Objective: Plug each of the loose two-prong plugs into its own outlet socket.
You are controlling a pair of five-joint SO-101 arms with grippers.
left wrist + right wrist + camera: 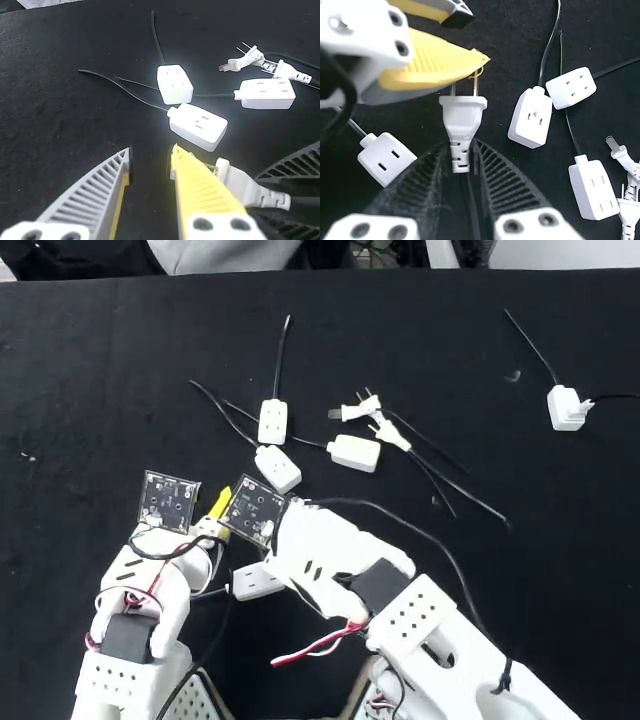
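The right gripper (pixel 460 152), with its black ribbed fingers, is squeezing a white two-prong plug (pixel 462 114) by its neck. The plug's metal prongs are pointing up just beside the yellow finger (pixel 435 67) of the left gripper (pixel 150 150). The left gripper's grey and yellow fingers are standing apart, with only the black table (pixel 90 370) between them. A white block socket (pixel 258 582) is lying between the two arms, near the held plug. Three more white sockets (pixel 278 468) are lying close together farther out. Two loose white plugs (pixel 360 410) are lying just beside them.
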